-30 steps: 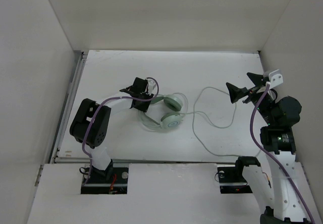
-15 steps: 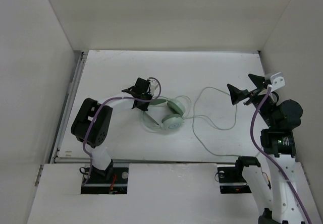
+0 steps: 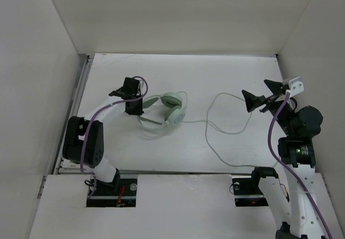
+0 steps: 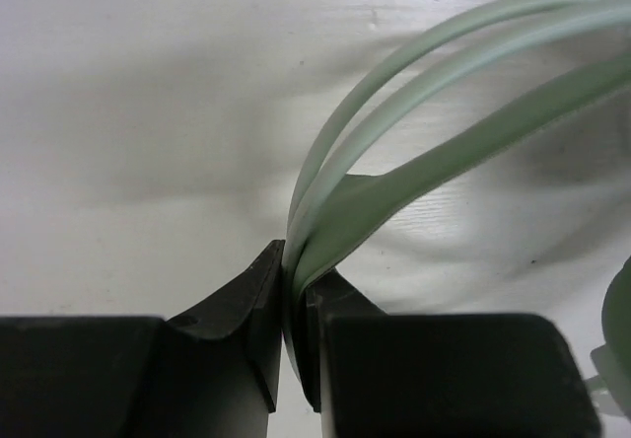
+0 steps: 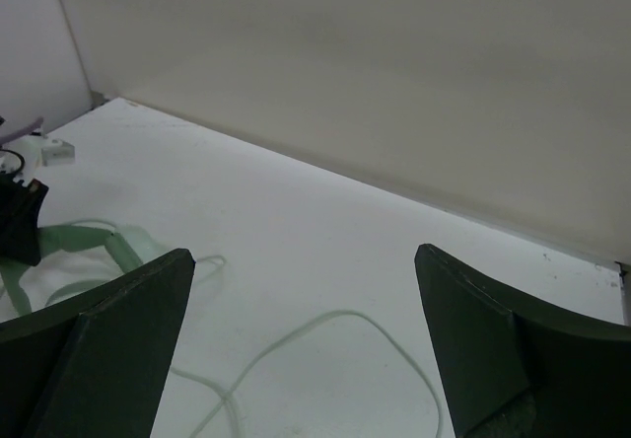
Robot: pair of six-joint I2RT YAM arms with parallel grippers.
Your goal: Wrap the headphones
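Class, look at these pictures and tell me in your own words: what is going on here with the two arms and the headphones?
The left gripper is shut on the headband of the pale green headphones, at the left-centre of the white table. The thin cable is unwrapped and trails in loose loops toward the right side. The right gripper hangs open above those loops and holds nothing. None of the cable is wound around the headphones yet.
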